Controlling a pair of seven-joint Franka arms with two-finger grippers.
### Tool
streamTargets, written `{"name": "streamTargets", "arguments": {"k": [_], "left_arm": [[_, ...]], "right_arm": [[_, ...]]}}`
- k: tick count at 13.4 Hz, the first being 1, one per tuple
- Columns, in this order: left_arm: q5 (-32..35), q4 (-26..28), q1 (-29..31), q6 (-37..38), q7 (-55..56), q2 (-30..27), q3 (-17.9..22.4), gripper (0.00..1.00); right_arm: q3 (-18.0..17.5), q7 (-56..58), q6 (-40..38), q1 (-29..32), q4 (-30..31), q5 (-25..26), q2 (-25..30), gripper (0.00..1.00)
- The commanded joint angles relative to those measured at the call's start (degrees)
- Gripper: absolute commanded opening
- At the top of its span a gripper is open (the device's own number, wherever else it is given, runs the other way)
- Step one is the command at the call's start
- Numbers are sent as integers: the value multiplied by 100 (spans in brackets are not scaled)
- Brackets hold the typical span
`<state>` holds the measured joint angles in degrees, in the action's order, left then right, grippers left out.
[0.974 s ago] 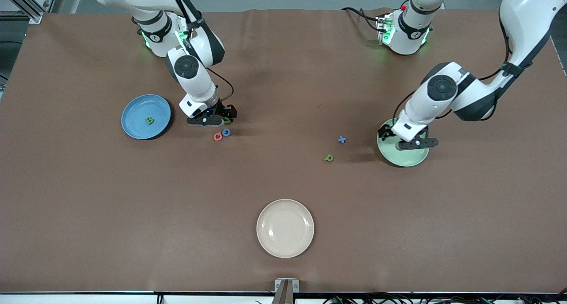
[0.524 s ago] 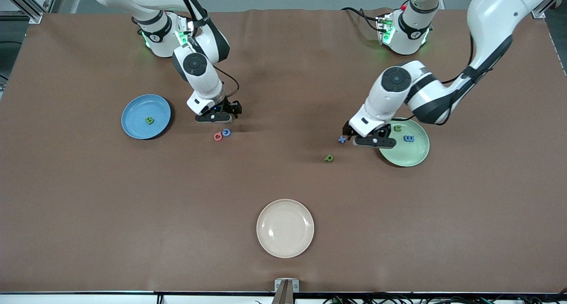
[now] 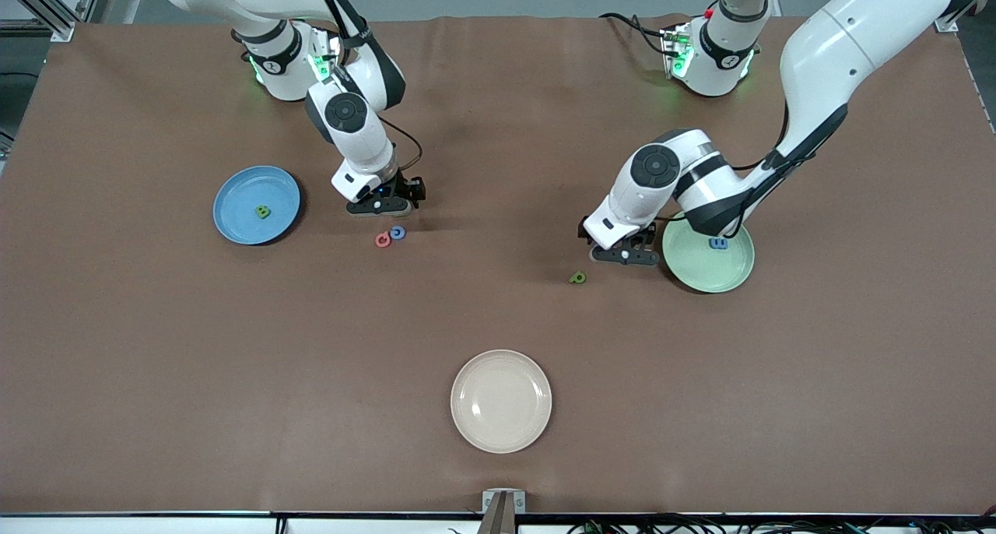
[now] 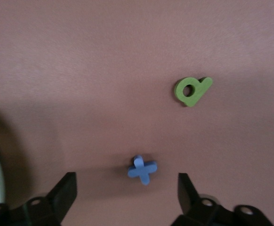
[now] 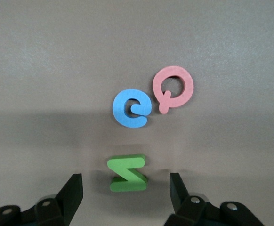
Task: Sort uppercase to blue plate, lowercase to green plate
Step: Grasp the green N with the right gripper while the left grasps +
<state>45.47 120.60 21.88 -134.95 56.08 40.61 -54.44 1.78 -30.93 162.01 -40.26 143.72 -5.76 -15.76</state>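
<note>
While both arms are low over the brown table, you can read the scene as follows.

Left gripper (image 3: 615, 250): released, jaws apart and holding nothing, a little above the table just beside the green plate's rim.
Blue t (image 4: 142, 170): you see it in the left wrist view flat on the table beneath the left gripper's two fingers (image 4: 61, 195), touching neither.
Green p (image 3: 576, 277): flat on the table near the left gripper, a little nearer to the front camera than the spot the gripper is over.
Green plate (image 3: 712, 273): partly covered by the left arm; a blue m (image 3: 719, 243) lies in it.
Right gripper (image 3: 385, 201): released as well, jaws spread and empty, low at the table.
Green N (image 5: 127, 173): your right wrist view shows it between the right gripper's fingers (image 5: 71, 197), with gaps on both sides.
Blue ring letter (image 3: 398, 232) and red ring letter (image 3: 382, 240): side by side, touching or nearly so, just past the green N from the right gripper.
Blue plate (image 3: 237, 187): near the right gripper, toward the right arm's end of the table, with a green B (image 3: 263, 212) lying in it.
Cream plate (image 3: 501, 401): well apart from both grippers.
</note>
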Motion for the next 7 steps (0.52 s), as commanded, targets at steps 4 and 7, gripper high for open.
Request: {"name": "streamTargets", "arguments": {"k": [4, 7], "left_arm": [[-21, -160, -492, -391, 342, 140, 435, 79], [-21, -151, -492, -391, 342, 184, 444, 67]], "right_arm": [[60, 69, 234, -61, -46, -4, -190, 67], [68, 69, 234, -53, -37, -4, -217, 58]]}}
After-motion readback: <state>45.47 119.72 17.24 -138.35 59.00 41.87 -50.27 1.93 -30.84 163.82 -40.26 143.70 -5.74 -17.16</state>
